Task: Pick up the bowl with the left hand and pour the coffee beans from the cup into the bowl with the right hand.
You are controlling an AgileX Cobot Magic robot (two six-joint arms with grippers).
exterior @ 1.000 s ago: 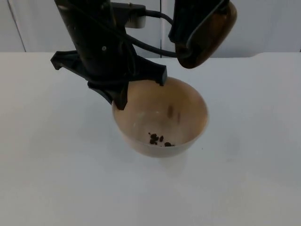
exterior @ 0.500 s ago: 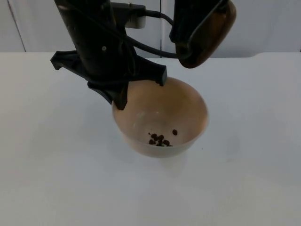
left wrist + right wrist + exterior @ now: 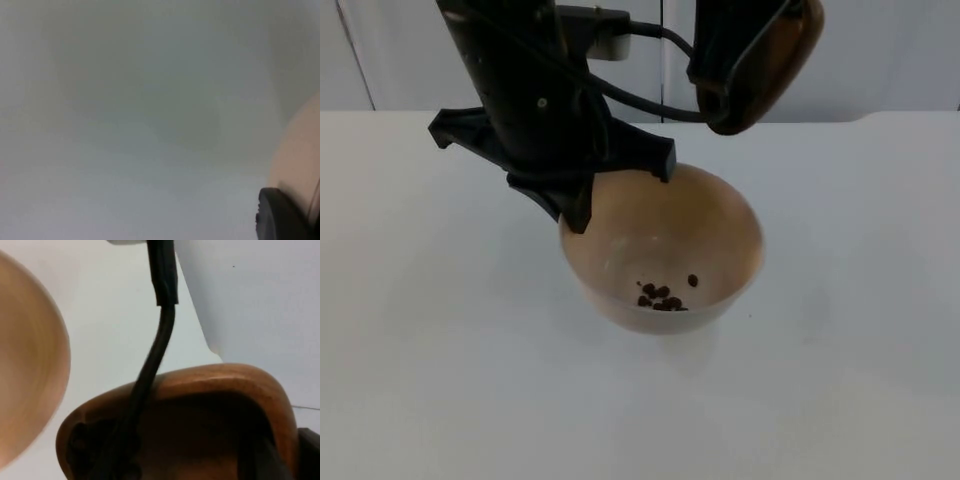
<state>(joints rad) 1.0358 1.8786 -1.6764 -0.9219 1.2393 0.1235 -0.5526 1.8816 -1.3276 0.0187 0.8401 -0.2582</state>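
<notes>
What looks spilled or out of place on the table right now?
Nothing stands out. Coffee beans lie inside the bowl, which the left gripper holds by its rim. The right gripper holds the tipped cup above it.

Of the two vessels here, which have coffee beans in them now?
The wide pale bowl gripped at its rim by the left pincer: dark beans lie at its bottom. The darker brown wooden cup, tipped in the right pincer, still has some near its lip.

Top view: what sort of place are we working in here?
Probably a lab test bench, not a kitchen: a bare white table ending at a grey partition wall, with just a bowl of coffee beans and a wooden cup.
</notes>
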